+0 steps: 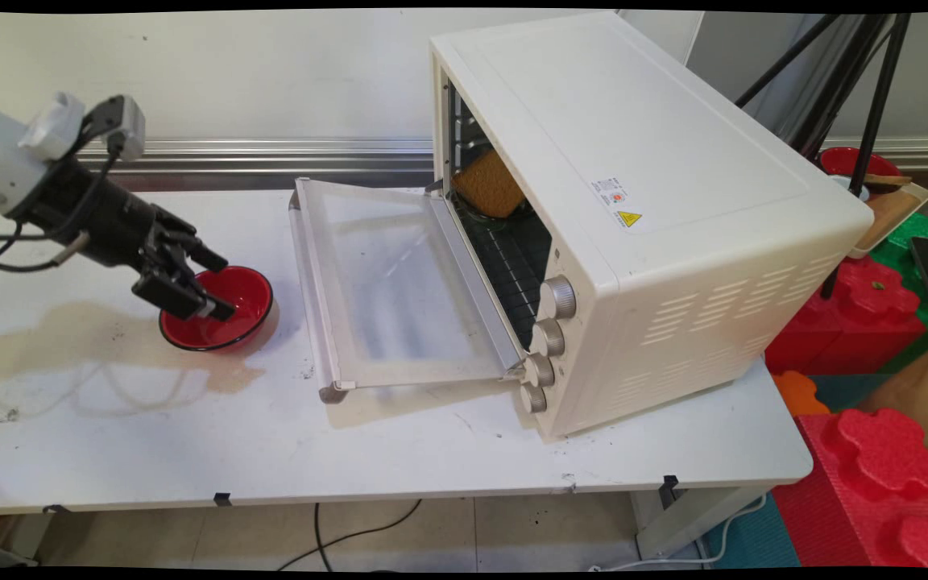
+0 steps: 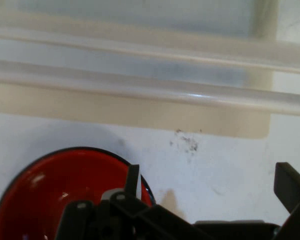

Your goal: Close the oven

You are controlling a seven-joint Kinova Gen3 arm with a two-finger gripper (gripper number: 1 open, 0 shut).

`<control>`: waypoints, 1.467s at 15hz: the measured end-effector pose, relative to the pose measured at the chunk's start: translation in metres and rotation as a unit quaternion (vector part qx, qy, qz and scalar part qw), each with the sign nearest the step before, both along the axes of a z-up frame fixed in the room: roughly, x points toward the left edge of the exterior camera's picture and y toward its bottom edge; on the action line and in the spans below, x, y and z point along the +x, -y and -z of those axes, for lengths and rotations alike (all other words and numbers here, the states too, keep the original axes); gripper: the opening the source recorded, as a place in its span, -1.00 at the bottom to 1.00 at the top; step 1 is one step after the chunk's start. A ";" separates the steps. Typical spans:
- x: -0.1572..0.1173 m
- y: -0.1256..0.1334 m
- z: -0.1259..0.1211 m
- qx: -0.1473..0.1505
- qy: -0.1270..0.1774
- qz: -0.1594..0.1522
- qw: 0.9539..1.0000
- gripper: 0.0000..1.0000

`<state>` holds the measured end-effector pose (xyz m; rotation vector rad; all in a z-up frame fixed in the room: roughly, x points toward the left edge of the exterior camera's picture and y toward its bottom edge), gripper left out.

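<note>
At the left, the black gripper [image 1: 218, 283] hangs over the red bowl [image 1: 242, 310], and its fingers [image 2: 291, 184] are apart; in the hand view one finger stands at the bowl's [image 2: 50, 190] rim and the other is off to the side over the bare surface. The bowl sits on the white surface [image 1: 399, 451], near the left edge of the open oven door [image 1: 391, 282], which lies flat between the bowl and the oven. The cream toaster oven [image 1: 673, 209] stands to the right, with four knobs [image 1: 558, 297] on its front. Inside it a brown slice of toast [image 1: 488, 185] leans tilted on a dark dish. Dark stains mark the surface at the left. Beyond the right edge are red foam blocks [image 1: 875, 467] and a black tripod [image 1: 867, 105].
</note>
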<state>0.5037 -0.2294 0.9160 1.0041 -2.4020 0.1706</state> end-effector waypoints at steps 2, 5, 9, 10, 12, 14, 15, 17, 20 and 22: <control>-0.005 -0.004 0.008 0.010 0.003 -0.001 1.000 1.00; -0.008 -0.009 0.016 0.020 0.006 0.000 1.000 1.00; -0.012 -0.013 0.025 0.029 0.010 0.001 1.000 -1.00; -0.014 -0.014 0.027 0.031 0.011 0.001 0.999 -1.00; -0.016 -0.015 0.032 0.033 0.012 0.001 0.999 -1.00; -0.019 -0.015 0.037 0.034 0.013 0.001 0.999 -1.00; -0.021 -0.014 0.040 0.033 0.014 0.002 0.999 -1.00; -0.024 -0.012 0.047 0.029 0.016 0.004 0.999 -1.00; -0.030 -0.007 0.058 0.022 0.017 0.007 1.000 -1.00; -0.035 -0.003 0.066 0.017 0.016 0.006 1.000 -1.00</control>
